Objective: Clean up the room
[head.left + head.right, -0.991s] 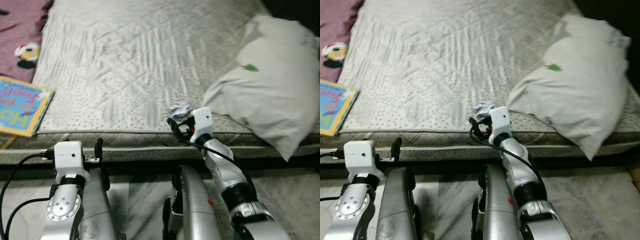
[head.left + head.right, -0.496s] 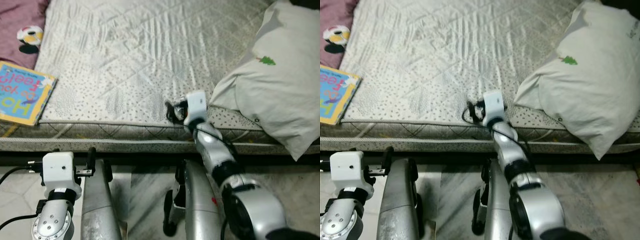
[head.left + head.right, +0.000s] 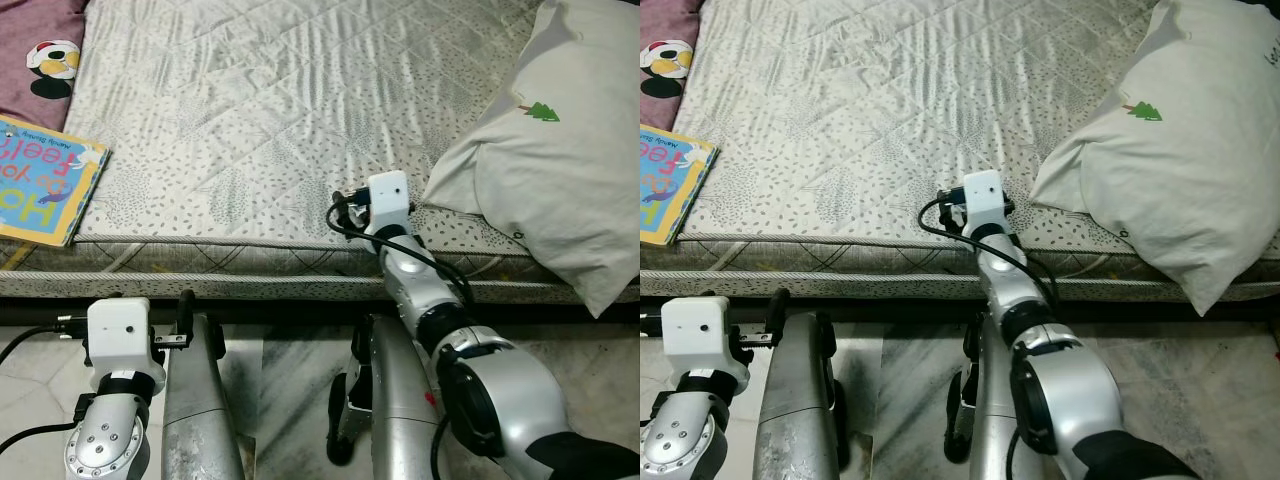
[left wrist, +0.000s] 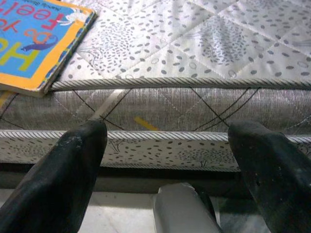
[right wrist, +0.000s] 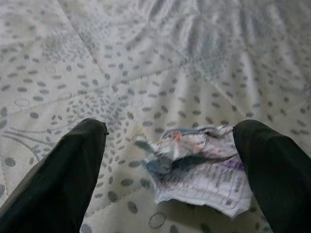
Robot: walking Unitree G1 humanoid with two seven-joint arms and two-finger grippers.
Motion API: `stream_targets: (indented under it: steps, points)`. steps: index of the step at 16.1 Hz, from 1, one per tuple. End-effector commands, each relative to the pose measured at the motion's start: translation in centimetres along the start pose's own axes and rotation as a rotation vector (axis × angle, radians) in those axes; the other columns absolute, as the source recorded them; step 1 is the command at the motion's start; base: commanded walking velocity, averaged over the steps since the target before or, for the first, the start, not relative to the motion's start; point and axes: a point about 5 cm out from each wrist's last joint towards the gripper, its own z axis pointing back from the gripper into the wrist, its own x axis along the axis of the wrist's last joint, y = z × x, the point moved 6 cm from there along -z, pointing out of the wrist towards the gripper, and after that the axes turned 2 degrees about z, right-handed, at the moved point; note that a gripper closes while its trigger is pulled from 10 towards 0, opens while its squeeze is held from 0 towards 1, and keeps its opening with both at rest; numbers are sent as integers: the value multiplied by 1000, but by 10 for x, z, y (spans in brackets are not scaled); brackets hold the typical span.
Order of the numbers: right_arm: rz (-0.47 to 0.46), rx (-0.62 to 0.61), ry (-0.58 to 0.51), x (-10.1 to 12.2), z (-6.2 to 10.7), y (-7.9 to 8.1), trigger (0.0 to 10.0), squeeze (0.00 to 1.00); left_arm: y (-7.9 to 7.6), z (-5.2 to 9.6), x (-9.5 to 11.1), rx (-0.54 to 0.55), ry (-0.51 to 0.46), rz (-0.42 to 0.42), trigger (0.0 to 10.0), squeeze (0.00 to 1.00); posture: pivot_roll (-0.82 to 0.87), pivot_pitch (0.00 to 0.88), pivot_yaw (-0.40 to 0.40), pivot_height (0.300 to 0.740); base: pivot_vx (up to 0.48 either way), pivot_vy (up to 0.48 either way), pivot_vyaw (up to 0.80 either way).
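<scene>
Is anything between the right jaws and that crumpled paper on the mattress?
Nothing visible. The right gripper is open over the mattress near its front edge, and the crumpled paper lies between its fingers, closer to one of them. The pillow lies off to the robot's right.

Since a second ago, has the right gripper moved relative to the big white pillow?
Cannot tell: the whole view shifted, so the camera moved. The right gripper sits open around the crumpled printed paper, beside the white pillow.

Quilted mattress (image 3: 250, 110) carries pillow (image 3: 560, 170), book (image 3: 45, 180), crumpled paper (image 5: 199, 167), maroon blanket (image 3: 35, 45).
</scene>
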Motion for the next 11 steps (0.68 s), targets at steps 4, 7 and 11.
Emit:
stream_targets:
  steps: [4,7,11]
  points:
    - [19,-39,141,-24,2,6,10000,0,2,4,0,8,10,-8,10000,0,328,309,-125,535,0,0,0]
    - [48,-64,192,-33,5,7,0,0,1,5,0,14,13,-7,10000,0,330,310,-128,535,0,0,0]
    - [149,-81,244,-46,9,6,627,0,-1,4,0,15,15,-4,10000,0,326,306,-135,535,0,0,0]
